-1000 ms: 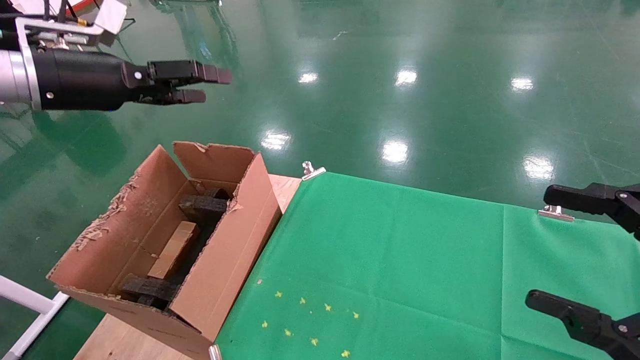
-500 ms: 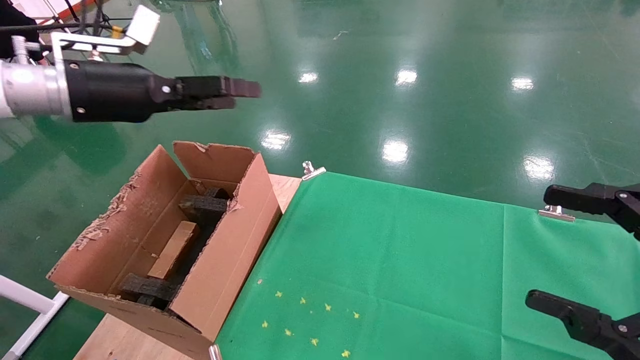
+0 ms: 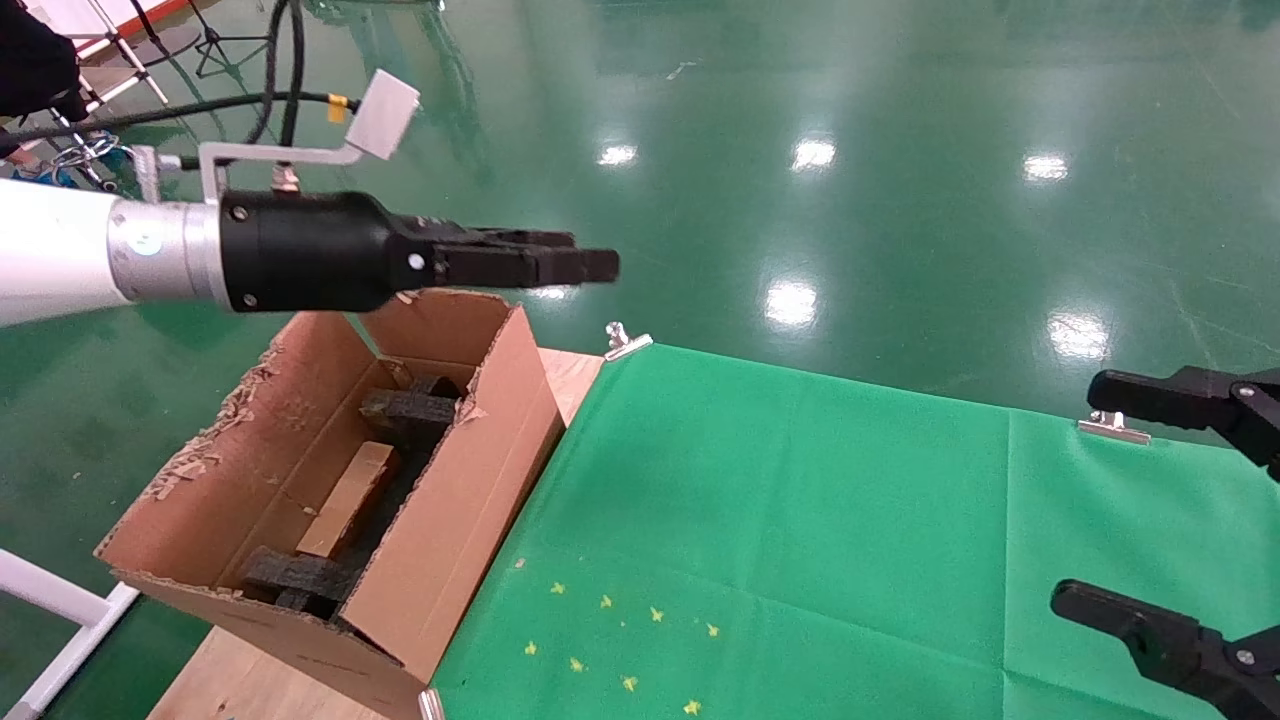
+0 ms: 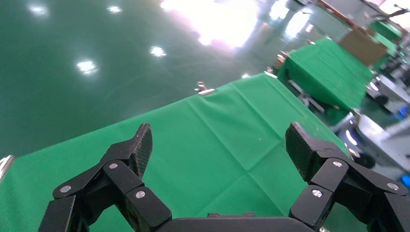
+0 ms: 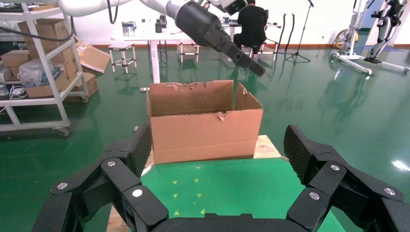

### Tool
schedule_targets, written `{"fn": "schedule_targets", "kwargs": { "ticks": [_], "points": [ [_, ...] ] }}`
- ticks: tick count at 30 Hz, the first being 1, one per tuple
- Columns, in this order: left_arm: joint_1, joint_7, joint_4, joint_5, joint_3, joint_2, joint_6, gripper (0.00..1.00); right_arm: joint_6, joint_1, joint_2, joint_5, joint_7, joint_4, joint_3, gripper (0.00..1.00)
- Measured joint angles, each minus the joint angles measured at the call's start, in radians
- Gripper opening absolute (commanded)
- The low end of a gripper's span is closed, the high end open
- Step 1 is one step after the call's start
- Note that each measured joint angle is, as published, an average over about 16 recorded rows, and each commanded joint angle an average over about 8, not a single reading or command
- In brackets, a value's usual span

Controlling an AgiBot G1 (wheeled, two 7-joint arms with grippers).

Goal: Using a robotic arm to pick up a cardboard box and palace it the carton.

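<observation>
The carton (image 3: pixel 455 500) stands open on the table's left end, with ragged flap edges. The small taped cardboard box (image 3: pixel 348 498) lies inside it between two black foam blocks (image 3: pixel 408 408). My left gripper (image 3: pixel 590 265), on the white arm with a silver wrist, hovers above the carton's far end, pointing right. It is open and empty, as the left wrist view (image 4: pixel 220 145) shows. My right gripper (image 3: pixel 1085 490) is open and empty at the right edge, over the green cloth. In the right wrist view (image 5: pixel 217 150) it faces the carton (image 5: pixel 205 130).
A green cloth (image 3: pixel 800 520) covers the table, held by metal clips (image 3: pixel 625 342) at the far edge. Small yellow marks (image 3: pixel 610 640) dot its near left part. Bare wood (image 3: pixel 570 375) shows beside the carton. A white frame (image 3: pixel 60 600) stands at the lower left. Green floor surrounds the table.
My left gripper has moved right, from over the floor to above the carton's far end, and rolled so its fingers show edge-on. The right gripper and the box have not moved.
</observation>
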Motion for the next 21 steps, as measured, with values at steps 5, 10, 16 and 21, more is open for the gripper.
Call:
{"fn": "schedule_targets", "kwargs": {
  "ticks": [5, 10, 16, 21],
  "points": [
    [0.085, 0.058, -0.087, -0.022, -0.077, -0.003, 0.006, 1.00, 0.000, 0.000, 0.000, 0.000, 0.000, 0.000, 0.000, 1.00],
    [0.170, 0.115, -0.174, -0.044, -0.152, -0.007, 0.012, 1.00, 0.000, 0.000, 0.000, 0.000, 0.000, 0.000, 0.000, 1.00],
    [0.272, 0.184, -0.278, -0.070, -0.244, -0.011, 0.019, 1.00, 0.000, 0.000, 0.000, 0.000, 0.000, 0.000, 0.000, 1.00],
    [0.357, 0.242, -0.364, -0.091, -0.320, -0.014, 0.025, 1.00, 0.000, 0.000, 0.000, 0.000, 0.000, 0.000, 0.000, 1.00]
  ]
}}
